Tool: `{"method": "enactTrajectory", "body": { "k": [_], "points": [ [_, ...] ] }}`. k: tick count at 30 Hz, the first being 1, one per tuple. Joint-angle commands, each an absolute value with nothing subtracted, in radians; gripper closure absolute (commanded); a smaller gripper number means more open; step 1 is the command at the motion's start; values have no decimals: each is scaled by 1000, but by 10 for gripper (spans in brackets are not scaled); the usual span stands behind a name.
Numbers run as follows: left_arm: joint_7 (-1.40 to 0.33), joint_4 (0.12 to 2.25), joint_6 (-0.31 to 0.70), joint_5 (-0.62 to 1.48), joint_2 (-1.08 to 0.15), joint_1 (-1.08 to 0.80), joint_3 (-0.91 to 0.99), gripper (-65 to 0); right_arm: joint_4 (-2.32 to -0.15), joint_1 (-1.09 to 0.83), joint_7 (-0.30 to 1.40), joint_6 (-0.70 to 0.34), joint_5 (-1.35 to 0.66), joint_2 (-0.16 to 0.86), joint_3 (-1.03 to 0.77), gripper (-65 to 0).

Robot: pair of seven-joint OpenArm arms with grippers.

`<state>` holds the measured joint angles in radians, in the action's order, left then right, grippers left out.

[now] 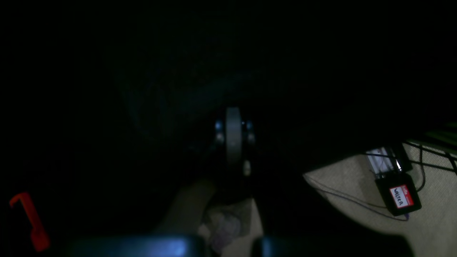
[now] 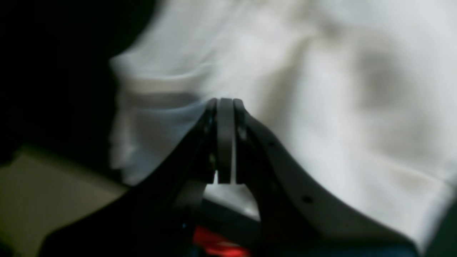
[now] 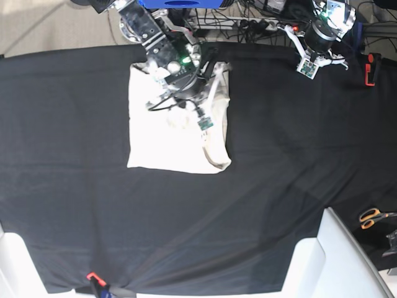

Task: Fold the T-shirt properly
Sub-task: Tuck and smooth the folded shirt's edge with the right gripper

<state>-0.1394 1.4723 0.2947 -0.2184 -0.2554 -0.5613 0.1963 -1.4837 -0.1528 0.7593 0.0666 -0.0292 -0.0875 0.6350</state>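
Right hand (image 3: 203, 126), jaws together with nothing seen between them, hangs over the shirt (image 3: 167, 133) at upper centre. Left hand (image 3: 308, 67), also closed and empty, sits at upper right, well apart from it. The shirt lies folded on the black cloth (image 3: 279, 186), long axis running top to bottom; the right arm is nearer.

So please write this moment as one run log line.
T-shirt: partly folded on black cloth | right gripper: shut, over T-shirt | left gripper: shut, away from T-shirt
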Motion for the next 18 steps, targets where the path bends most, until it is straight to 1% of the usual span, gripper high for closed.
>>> {"method": "enactTrajectory", "body": {
  "k": [1,5,10,16,18],
  "points": [
    [-128,1481,291,-220,-263,-558,199,0,-1481,-133,745,53,-58,-87,631,-2],
    [-128,1483,291,-216,-262,-555,197,0,-1457,-114,723,48,-166,-67,622,-2],
    [-130,1478,291,-214,-260,-527,199,0,-1455,-104,739,41,-197,-54,625,-2],
    [-131,1494,291,-213,-252,-499,194,0,-1455,-104,805,-93,-197,-54,621,-2],
    [-165,1500,291,-213,-231,-475,194,0,-1455,-104,828,-114,-197,-53,624,-3]
  ]
}}
